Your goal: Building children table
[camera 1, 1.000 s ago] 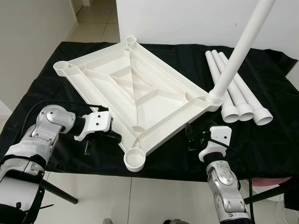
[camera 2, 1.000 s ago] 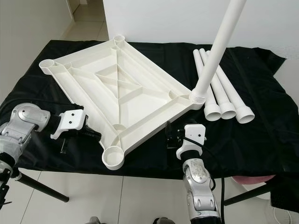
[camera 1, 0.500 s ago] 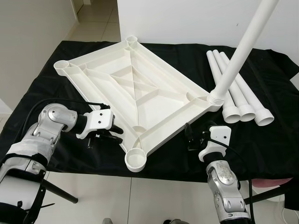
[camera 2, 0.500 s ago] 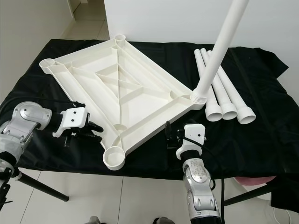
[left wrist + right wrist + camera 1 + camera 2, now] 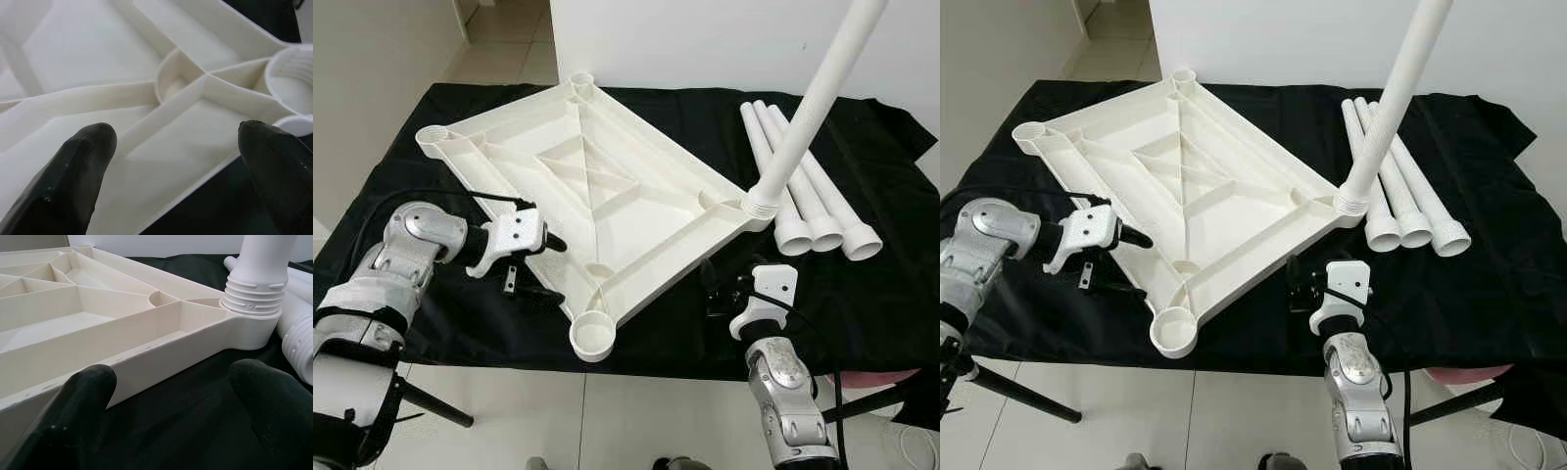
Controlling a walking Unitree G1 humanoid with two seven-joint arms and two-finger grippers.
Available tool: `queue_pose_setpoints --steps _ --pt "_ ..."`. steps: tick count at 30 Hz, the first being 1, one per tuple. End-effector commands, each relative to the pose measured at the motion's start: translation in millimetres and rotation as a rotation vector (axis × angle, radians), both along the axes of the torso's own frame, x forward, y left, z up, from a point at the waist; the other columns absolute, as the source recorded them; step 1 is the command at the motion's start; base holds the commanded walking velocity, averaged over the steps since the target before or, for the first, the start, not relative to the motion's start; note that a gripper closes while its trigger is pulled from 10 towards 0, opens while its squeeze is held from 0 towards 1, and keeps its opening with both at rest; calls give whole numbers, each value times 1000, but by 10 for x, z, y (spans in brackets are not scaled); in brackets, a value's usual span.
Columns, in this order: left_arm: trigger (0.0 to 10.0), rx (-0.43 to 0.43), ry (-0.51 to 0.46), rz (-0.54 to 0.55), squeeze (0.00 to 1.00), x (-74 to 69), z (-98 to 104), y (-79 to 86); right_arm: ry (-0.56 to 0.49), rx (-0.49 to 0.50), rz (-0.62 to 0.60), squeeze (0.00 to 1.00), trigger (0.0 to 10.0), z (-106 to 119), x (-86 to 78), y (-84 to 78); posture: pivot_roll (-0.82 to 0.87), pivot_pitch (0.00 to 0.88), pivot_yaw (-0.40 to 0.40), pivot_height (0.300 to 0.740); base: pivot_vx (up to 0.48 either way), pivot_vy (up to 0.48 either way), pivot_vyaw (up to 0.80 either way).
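Note:
A white plastic tabletop (image 5: 607, 186) lies upside down on the black cloth. One white leg (image 5: 808, 108) stands screwed into its right corner socket, slanting up. The near corner socket (image 5: 590, 336) is vacant. My left gripper (image 5: 536, 266) is open at the tabletop's near-left edge, one finger over the rim and one lower, beside it. In the left wrist view the fingers (image 5: 73, 171) stand wide apart before the ribbed underside. My right gripper (image 5: 717, 289) rests open on the cloth, just short of the near-right edge. In the right wrist view the leg's threaded base (image 5: 257, 289) is seen ahead.
Three loose white legs (image 5: 813, 220) lie side by side on the cloth at the right. The black-draped table (image 5: 891, 294) ends just in front of my arms. A white wall stands behind, with tiled floor below and to the left.
My left gripper has lifted and moved in toward the tabletop's edge, so that its upper finger now reaches over the rim. The right arm has stayed put.

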State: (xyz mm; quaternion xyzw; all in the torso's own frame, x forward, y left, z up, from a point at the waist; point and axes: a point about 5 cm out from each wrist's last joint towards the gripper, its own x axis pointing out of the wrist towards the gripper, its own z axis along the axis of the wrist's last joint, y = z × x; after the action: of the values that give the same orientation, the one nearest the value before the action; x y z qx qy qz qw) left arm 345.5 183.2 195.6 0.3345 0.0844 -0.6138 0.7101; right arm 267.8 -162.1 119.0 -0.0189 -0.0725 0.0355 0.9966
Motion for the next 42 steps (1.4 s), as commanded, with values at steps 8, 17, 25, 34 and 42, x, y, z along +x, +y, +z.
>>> queue_pose_setpoints --steps 8,17,25,34,42 --pt "10000 153 109 -130 0 -96 -89 121 19 -2 2 0 10000 -50 -4 -3 -55 75 23 740 0 0 0" --pt "10000 260 74 -84 0 -96 -280 147 19 -1 -4 0 10000 -42 -8 -16 -55 93 22 740 0 0 0" --pt "10000 239 19 -36 0 -25 -319 73 16 1 -9 0 10000 -29 -4 -22 -61 98 23 740 0 0 0" --pt "10000 227 -42 34 0 86 -322 -41 14 3 -13 0 10000 -22 -6 -20 -68 101 28 740 0 0 0" --pt "10000 248 -65 75 0 161 -353 -128 16 4 -20 0 10000 -27 -18 -22 -72 106 35 740 0 0 0"
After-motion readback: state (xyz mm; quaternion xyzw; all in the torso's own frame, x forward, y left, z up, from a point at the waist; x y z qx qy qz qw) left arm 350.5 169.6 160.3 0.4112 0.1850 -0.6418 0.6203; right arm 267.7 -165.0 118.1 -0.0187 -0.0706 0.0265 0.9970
